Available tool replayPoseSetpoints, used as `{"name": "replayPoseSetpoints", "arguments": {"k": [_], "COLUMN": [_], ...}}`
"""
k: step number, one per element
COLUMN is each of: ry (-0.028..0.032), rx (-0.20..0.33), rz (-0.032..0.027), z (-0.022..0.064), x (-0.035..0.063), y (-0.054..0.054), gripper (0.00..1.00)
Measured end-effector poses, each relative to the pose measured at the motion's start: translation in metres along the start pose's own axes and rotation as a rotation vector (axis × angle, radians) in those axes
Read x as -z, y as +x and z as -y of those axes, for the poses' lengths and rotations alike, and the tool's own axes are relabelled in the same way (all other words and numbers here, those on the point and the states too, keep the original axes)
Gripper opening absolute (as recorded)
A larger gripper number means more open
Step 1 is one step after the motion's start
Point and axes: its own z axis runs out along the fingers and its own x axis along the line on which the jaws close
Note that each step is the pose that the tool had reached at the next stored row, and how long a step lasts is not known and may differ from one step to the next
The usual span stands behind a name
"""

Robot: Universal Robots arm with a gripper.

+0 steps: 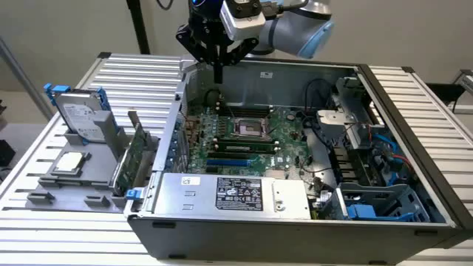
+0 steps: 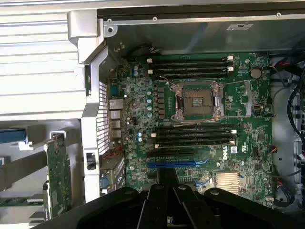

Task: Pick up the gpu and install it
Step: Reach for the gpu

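My black gripper (image 1: 218,78), fingers together and empty, hangs over the open grey computer case (image 1: 296,235). The thin green gpu card (image 1: 137,158) stands well apart. To grasp it well, I judge I must open and square onto its top edge.

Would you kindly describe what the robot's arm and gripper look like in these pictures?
The arm has smooth silver-grey tubular links, with a light blue cap on its joint. A pale grey box-shaped unit sits at the wrist. The gripper is black, with angular linkages tapering to a slim tip; the wrist view shows its glossy black body.
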Motion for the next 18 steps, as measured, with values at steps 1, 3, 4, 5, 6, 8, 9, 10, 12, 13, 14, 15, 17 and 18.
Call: {"name": "replayPoseSetpoints", "arguments": {"k": [1, 3, 4, 5, 6, 8, 9, 10, 12, 13, 14, 15, 17, 18], "ry": [0.0000, 0.0000, 0.0000, 0.0000, 0.0000, 0.0000, 0.0000, 0.0000, 0.0000, 0.0000, 0.0001, 0.0004, 0.0006, 0.0009], "rx": [0.000, 0.000, 0.000, 0.000, 0.000, 0.000, 0.000, 0.000, 0.000, 0.000, 0.000, 0.000, 0.000, 0.000], "rz": [0.0000, 0.0000, 0.0000, 0.0000, 0.0000, 0.0000, 0.0000, 0.0000, 0.0000, 0.0000, 0.0000, -0.0001, 0.0000, 0.0001], "z": [0.0000, 0.0000, 0.0000, 0.0000, 0.0000, 0.0000, 0.0000, 0.0000, 0.0000, 0.0000, 0.0001, 0.0005, 0.0042, 0.0066], "x": [0.0000, 0.0000, 0.0000, 0.0000, 0.0000, 0.0000, 0.0000, 0.0000, 0.0000, 0.0000, 0.0001, 0.0002, 0.0004, 0.0005], "y": [0.0000, 0.0000, 0.0000, 0.0000, 0.0000, 0.0000, 0.0000, 0.0000, 0.0000, 0.0000, 0.0002, 0.0014, 0.0064, 0.0094], "gripper": [0.11, 0.11, 0.11, 0.11, 0.11, 0.11, 0.11, 0.11, 0.11, 0.11, 0.11, 0.11, 0.11, 0.11]}}
